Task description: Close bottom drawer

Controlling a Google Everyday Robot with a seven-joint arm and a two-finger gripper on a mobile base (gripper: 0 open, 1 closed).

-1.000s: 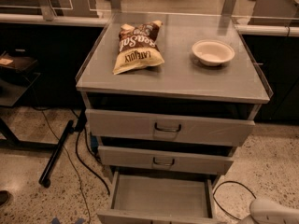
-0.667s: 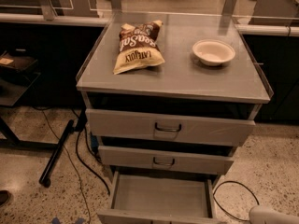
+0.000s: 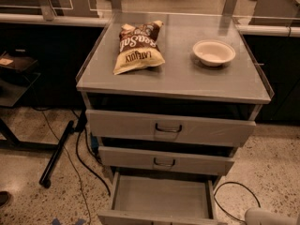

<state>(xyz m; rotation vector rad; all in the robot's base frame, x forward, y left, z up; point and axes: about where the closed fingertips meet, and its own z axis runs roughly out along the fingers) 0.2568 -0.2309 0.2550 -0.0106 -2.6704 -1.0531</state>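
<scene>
bottom drawer (image 3: 159, 198) pulled open, pincer (image 3: 269, 217) perhaps just right of it, state unclear

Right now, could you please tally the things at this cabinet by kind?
Drawers: 3 (top drawer, middle drawer, bottom drawer pulled out)
Chip bags: 1
Bowls: 1
Total: 5
The gripper is not in view; a pale robot part shows lower right.

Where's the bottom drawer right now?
The bottom drawer sits open, low centre in the camera view, under the middle drawer; gripper out of view.
</scene>
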